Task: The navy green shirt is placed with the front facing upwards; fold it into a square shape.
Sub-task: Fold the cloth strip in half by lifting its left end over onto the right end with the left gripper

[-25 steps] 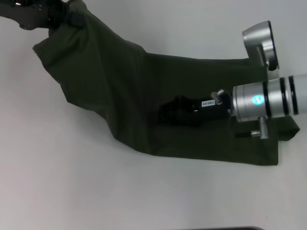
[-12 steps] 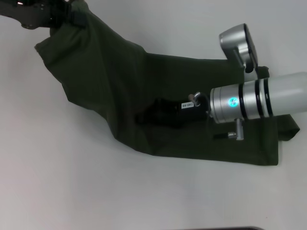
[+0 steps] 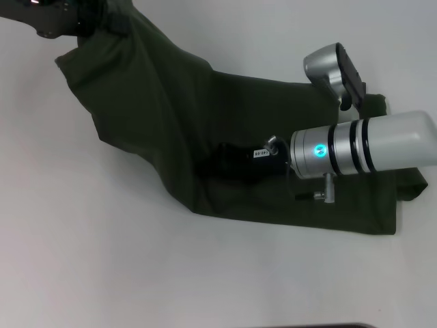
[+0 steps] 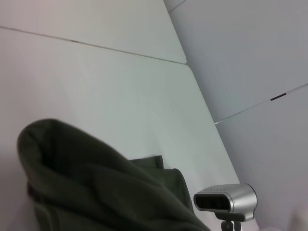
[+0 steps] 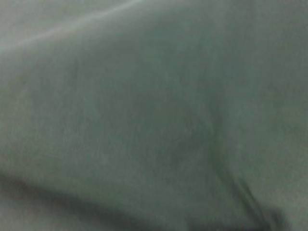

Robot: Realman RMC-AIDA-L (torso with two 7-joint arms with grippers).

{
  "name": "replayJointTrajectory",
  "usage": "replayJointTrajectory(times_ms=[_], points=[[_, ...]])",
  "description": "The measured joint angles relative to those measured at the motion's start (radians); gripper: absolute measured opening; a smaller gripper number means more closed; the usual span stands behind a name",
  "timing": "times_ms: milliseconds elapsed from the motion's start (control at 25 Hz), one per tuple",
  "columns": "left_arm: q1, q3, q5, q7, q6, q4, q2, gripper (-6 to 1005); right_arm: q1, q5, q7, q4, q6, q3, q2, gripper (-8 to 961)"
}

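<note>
Navy green shirt [image 3: 225,137] sprawls across the counter [image 3: 82,260], one end lifted toward 11 o'clock by the left end effector [image 3: 89,20]; its grip is cut off, can't tell. Right end effector [image 3: 229,160] rests mid-shirt, jaws indistinct. Risk: cloth drags and bunches, fold skews. Lettering hidden.

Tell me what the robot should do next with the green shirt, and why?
Probably carry the lifted end across toward the right. The left gripper holds one end of the navy green shirt up off the white table, while the right gripper rests low on the flat part, seemingly pinning it. That sets up a fold over the pinned spot.
</note>
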Motion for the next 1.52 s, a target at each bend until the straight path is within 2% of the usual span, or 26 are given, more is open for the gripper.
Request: replayJointTrajectory(times_ms=[320,480,800,1200,1520], points=[[0.002,-0.010,0.000,0.001,-0.007,-0.003,0.005,56,-0.086,0.001,0.026,-0.077,-0.245,0.025,-0.016,7],[0.004,-0.011,0.000,0.001,-0.012,-0.003,0.004,56,-0.095,0.000,0.029,-0.082,-0.276,0.018,-0.016,9],[0.003,-0.011,0.000,0.004,-0.010,-0.004,-0.002,55,-0.063,-0.006,0.025,-0.055,-0.215,0.009,-0.004,9],[0.006,-0.013,-0.005,0.010,-0.009,-0.001,-0.004,55,0.028,-0.010,0.018,0.016,-0.077,-0.010,0.002,9],[0.004,-0.014,-0.017,0.018,-0.009,-0.002,-0.005,55,0.052,-0.010,0.015,0.037,-0.034,-0.011,0.006,9]])
